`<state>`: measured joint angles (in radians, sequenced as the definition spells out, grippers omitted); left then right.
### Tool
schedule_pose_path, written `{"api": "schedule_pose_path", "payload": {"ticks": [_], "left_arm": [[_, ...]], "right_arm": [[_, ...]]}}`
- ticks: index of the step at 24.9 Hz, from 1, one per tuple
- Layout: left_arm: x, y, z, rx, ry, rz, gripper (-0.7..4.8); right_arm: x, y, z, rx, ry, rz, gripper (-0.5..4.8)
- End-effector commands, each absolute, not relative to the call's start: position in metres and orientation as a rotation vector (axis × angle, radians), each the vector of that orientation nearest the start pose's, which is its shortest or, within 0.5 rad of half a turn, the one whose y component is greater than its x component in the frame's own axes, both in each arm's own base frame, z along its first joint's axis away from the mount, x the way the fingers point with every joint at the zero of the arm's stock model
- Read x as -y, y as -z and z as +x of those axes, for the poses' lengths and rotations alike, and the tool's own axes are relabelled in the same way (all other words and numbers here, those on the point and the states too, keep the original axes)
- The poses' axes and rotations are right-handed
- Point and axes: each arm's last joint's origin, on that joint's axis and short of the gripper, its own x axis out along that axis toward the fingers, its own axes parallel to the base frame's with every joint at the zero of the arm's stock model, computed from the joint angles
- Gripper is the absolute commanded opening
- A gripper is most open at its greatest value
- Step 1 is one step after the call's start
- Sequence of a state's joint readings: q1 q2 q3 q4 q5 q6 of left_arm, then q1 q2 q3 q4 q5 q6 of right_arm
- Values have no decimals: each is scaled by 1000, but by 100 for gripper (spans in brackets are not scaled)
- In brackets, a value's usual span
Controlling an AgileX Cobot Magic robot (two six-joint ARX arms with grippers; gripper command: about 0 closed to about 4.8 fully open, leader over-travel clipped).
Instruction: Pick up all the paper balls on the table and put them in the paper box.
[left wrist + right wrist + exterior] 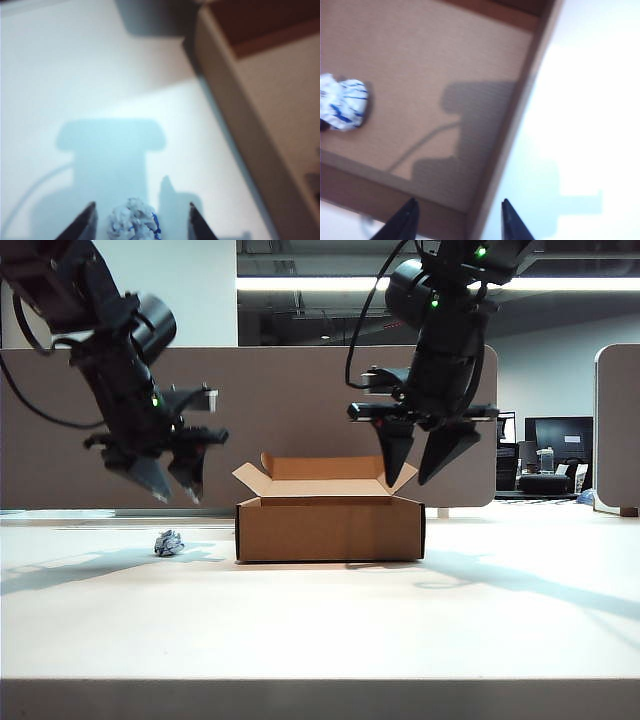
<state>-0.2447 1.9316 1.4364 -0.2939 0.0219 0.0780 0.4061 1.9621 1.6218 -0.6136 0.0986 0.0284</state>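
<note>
Two end effectors hung above the bench (pixel 320 630), both with fingers apart and holding nothing. The left end effector (pixel 172 483) hovered left of the paper box (pixel 330 528), above a paper ball (pixel 168 542) lying on the bench beside the box's left wall; in the left wrist view that ball (pixel 133 225) showed between the fingertips (pixel 85 225). The right end effector (pixel 420 468) hung over the box's right end, and another paper ball (pixel 342 102) lay inside the box. A grey divider panel (pixel 290 400) stood behind.

Grey divider panel (pixel 290 410) behind; computer monitor (pixel 565 435) far right.
</note>
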Motion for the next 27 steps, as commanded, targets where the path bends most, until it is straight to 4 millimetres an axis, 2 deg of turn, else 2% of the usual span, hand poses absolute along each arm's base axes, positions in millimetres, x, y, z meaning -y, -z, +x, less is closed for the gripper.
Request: {"api": "schedule_pose_path", "payload": {"ticks": [1, 8, 15, 24, 27], "left_arm": [[104, -202, 418, -817, 284, 169, 225], [105, -186, 422, -850, 284, 173, 224], [104, -188, 425, -815, 266, 196, 224], [104, -184, 421, -873, 274, 199, 211], [105, -183, 420, -882, 333, 170, 211]], "right_arm": [[-162, -259, 391, -886, -257, -214, 230], [-159, -272, 387, -849, -244, -237, 230], [-159, -274, 386, -844, -244, -235, 229], [-159, -274, 386, -843, -244, -235, 229], [-159, -274, 386, -844, -244, -235, 229]]}}
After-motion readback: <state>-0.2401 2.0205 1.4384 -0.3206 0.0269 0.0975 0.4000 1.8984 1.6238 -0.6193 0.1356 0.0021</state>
